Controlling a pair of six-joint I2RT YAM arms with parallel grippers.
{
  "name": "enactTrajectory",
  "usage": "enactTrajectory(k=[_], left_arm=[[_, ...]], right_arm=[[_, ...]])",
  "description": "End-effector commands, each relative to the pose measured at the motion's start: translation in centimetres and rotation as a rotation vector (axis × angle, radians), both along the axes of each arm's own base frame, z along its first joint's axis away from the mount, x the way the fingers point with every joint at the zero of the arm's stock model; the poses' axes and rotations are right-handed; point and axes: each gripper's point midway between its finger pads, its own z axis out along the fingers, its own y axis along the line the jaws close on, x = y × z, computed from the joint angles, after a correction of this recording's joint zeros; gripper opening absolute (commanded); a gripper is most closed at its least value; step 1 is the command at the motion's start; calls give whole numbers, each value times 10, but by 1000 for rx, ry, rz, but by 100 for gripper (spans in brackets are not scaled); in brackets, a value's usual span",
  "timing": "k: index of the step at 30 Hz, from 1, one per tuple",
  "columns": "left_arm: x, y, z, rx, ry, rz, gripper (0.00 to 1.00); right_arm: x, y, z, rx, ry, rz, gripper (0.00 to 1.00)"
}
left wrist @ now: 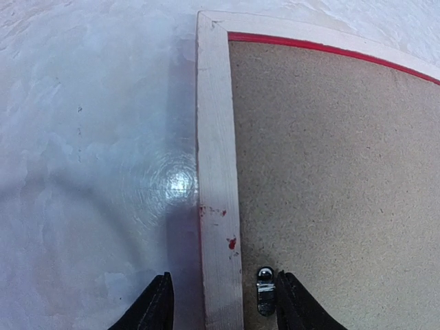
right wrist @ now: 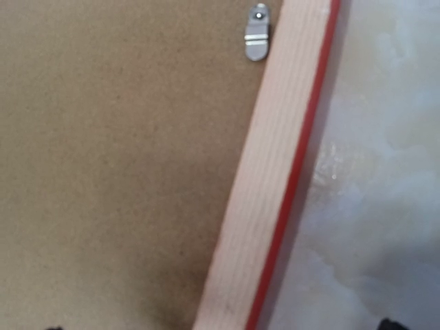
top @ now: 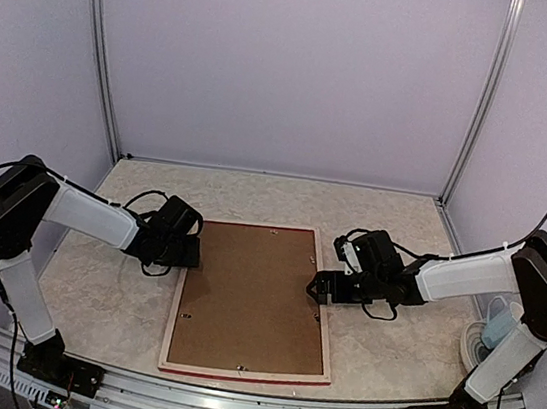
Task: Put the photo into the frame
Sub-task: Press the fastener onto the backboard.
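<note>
Our left gripper (left wrist: pixel 223 292) stands released, holding nothing. Its two dark fingers (left wrist: pixel 157 306) are parted and straddle the left rail of the frame (left wrist: pixel 218 172). One finger is over the table (top: pixel 112 284) and the other over the brown backing board (top: pixel 251 297), just beside a small metal clip (left wrist: pixel 265 292). As far as we can see, neither finger touches the wood. Our right gripper (top: pixel 320 288) is spread wide and likewise empty, hovering at the frame's right rail. In its wrist view only the fingertips show, at the lower corners, with the pale rail and its thin red edge running up between them and another clip (right wrist: pixel 256 38) farther along on the board. The frame lies flat, back side up, in the middle of the marbled table between the two grippers, its long sides running away from us. Its near rail shows a red strip along the outer edge, and the pale wood sides go on past both grippers to the far rail. The board fills the opening from rail to rail, so we cannot see what lies beneath it. Past the far rail the table reaches the plain lilac back wall (top: pixel 292 66), set between two metal uprights (top: pixel 104 71).
</note>
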Motion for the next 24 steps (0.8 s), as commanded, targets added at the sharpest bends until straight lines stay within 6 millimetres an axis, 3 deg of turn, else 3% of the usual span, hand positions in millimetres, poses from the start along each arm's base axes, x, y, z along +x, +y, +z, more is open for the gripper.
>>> enactTrajectory(k=[1, 4, 24], left_arm=[[6, 2, 22, -14, -39, -4, 51], [7, 1, 26, -17, -38, -5, 51], [-4, 9, -3, 28, 34, -1, 51]], right_arm=[[2, -2, 9, 19, -15, -8, 99], [3, -1, 11, 22, -20, -8, 99], [3, -1, 7, 13, -14, -7, 99]])
